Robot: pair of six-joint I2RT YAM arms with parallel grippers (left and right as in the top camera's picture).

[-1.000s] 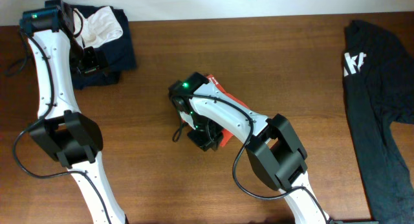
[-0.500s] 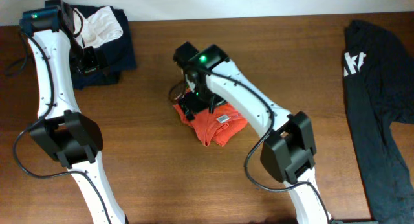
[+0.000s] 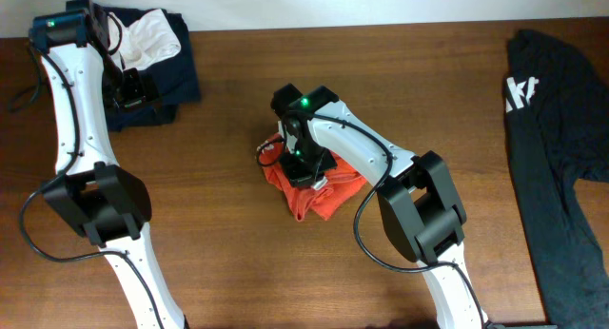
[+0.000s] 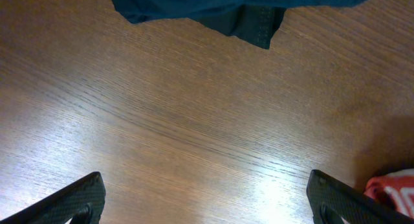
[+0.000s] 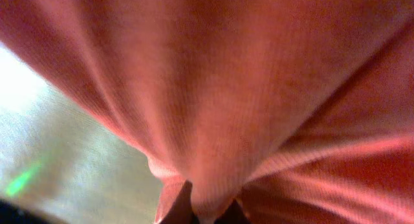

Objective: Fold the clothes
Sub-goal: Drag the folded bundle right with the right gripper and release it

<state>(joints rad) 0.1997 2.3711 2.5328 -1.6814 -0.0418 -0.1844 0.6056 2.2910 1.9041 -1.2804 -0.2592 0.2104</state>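
The table [image 3: 209, 215] is brown wood and fills the overhead view. A black shirt [image 3: 557, 139] lies flat at 3 o'clock, its long axis running 12 to 6 along the table's right edge. It has white print [image 3: 520, 93] near its upper end, too small and skewed to read. At 10 o'clock sits a navy pile [image 3: 176, 67] of clothes, and the left wrist view shows its hem [image 4: 239, 4] at 12 o'clock. The red cloth [image 3: 319, 191] is bunched at the table's centre, with its long axis going roughly from 10 to 4 o'clock. White writing shows on it. A white cloth [image 3: 150, 39] rests on the navy pile's far edge.

The right gripper [image 3: 303, 163] is down near the red cloth's middle. Red folds [image 5: 226, 88] fill its own view, and it is clamped on the cloth. The left gripper [image 3: 128, 91] hangs over bare table in front of the navy pile, fingers [image 4: 71, 201] spread wide and holding nothing
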